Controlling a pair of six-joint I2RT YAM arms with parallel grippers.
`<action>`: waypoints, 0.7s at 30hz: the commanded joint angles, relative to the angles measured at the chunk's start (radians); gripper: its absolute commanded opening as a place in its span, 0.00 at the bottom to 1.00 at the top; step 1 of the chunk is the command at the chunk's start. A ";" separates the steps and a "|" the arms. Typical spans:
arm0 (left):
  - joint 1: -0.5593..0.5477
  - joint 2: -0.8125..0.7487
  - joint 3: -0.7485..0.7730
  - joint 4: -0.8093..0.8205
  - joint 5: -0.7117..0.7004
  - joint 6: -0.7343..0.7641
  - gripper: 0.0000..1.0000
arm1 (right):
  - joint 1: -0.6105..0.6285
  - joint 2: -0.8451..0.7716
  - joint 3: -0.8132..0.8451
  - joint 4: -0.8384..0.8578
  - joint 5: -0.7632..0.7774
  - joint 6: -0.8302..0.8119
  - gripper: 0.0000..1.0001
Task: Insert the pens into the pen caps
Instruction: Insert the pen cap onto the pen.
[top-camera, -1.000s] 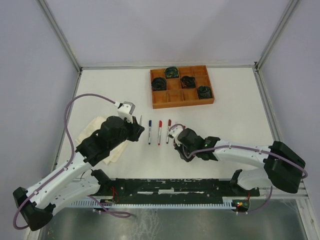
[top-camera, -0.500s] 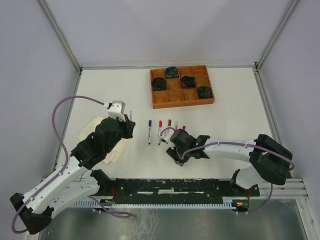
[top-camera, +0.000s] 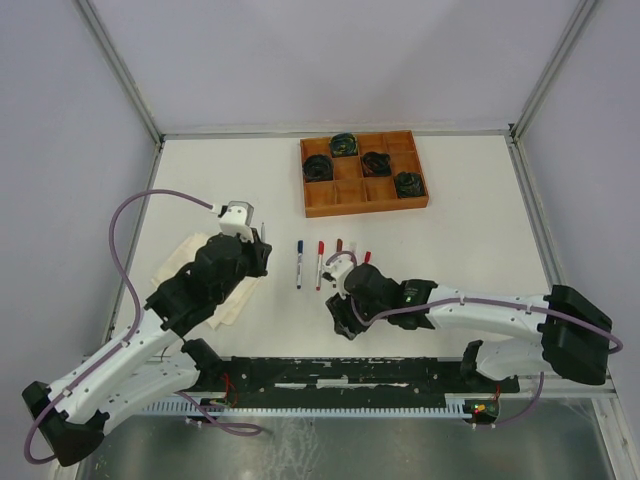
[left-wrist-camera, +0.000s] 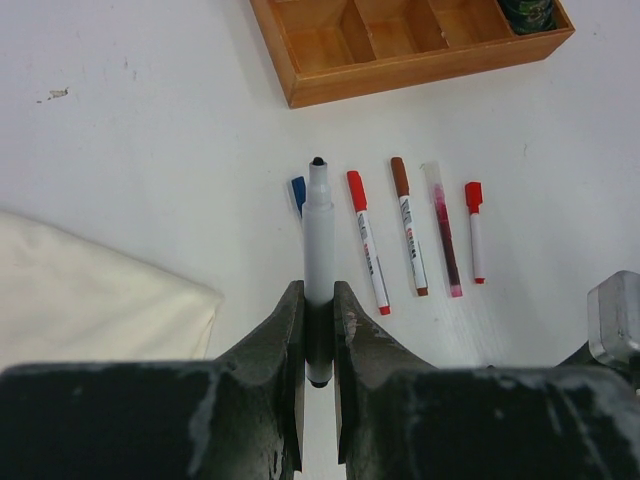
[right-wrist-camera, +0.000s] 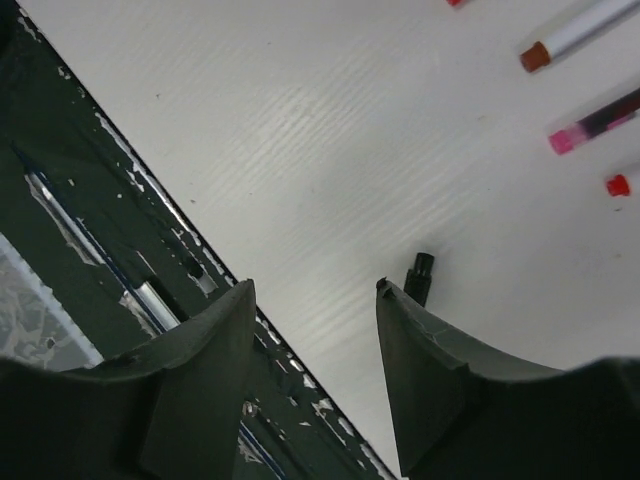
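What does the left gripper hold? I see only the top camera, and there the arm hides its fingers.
Observer: The left gripper is shut on a white pen, uncapped, with its black tip pointing away.
Operator: Is the right gripper empty?
Observer: Yes. The right gripper is open with nothing in it.
Operator: Does anything lie near it?
Observer: A small black piece, perhaps a cap, lies on the table close beside that gripper.

Open gap between pens (left-wrist-camera: 408, 225) and tray (left-wrist-camera: 420, 69)
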 joint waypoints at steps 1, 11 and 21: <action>0.001 0.003 0.012 0.021 -0.033 0.004 0.03 | 0.014 0.034 -0.018 0.105 -0.085 0.122 0.59; 0.000 0.008 0.014 0.016 -0.051 0.008 0.03 | 0.014 0.166 -0.011 0.079 -0.003 0.292 0.60; 0.002 0.015 0.015 0.021 -0.048 0.010 0.03 | 0.014 0.166 0.006 -0.069 0.115 0.328 0.65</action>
